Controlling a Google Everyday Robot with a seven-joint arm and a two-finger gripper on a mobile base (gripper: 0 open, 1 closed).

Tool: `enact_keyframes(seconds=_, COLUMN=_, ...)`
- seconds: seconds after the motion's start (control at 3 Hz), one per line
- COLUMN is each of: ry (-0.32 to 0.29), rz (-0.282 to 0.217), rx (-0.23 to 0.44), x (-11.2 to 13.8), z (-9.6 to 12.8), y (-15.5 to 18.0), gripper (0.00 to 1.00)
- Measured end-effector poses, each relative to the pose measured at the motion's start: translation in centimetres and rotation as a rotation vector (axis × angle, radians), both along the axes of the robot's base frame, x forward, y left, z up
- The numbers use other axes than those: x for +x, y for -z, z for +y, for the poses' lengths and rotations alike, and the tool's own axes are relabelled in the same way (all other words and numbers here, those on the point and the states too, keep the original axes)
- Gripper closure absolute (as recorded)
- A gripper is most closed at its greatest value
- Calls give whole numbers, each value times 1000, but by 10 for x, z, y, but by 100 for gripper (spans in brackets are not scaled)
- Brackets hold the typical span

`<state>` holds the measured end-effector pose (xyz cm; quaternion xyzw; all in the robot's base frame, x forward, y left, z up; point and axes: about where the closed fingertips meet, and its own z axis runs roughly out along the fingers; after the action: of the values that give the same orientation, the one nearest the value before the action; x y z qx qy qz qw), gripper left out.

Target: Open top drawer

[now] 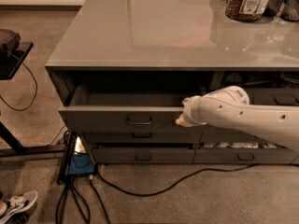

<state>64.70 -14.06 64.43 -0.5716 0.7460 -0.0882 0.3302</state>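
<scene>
Nearest on the carpeted floor point(196, 204) lay a pale shoe point(16, 203) at the left edge, a bundle of dark cables point(154, 188), and a blue device point(80, 164) tucked against the foot of the bench point(154, 27). Above them sat two shallow grey drawers point(142, 156), both shut, each with a small centre pull. To their right, a drawer of the neighbouring stack point(236, 145) showed a strip of pale contents too small to make out. The top drawer point(107, 120) stood part-way out from under the benchtop at the left stack, its front panel forward of the others and its handle point(138, 121) at the middle; the tray behind showed a grey floor in deep shadow, and what it held could not be told. The white arm point(243, 113) reached in from the right, and the pincer point(183, 119) sat at the right end of that drawer's front panel, touching its upper edge; whether it was open or closed could not be told. Farther back, on the glossy grey top, a clear jar point(246, 1) full of brown pieces carried a white label, with dark containers point(282, 1) just beside it. A black stand point(10, 48) stood well apart on the left.
</scene>
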Motion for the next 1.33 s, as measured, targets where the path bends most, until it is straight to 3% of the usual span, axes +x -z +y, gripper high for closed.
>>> enact_keyframes(seconds=0.33, ry=-31, rz=51, rx=-24, x=-38, z=10, y=6, gripper=62)
enact_keyframes(seconds=0.67, ry=-79, rz=126, rx=-29, x=-93, z=27, y=16, gripper=85)
enact_keyframes(seconds=1.0, ry=-116, rz=189, rx=-19, x=-142, z=41, y=20, gripper=100)
enact_keyframes(seconds=1.33, ry=-116, rz=189, rx=-19, x=-143, z=41, y=17, gripper=100)
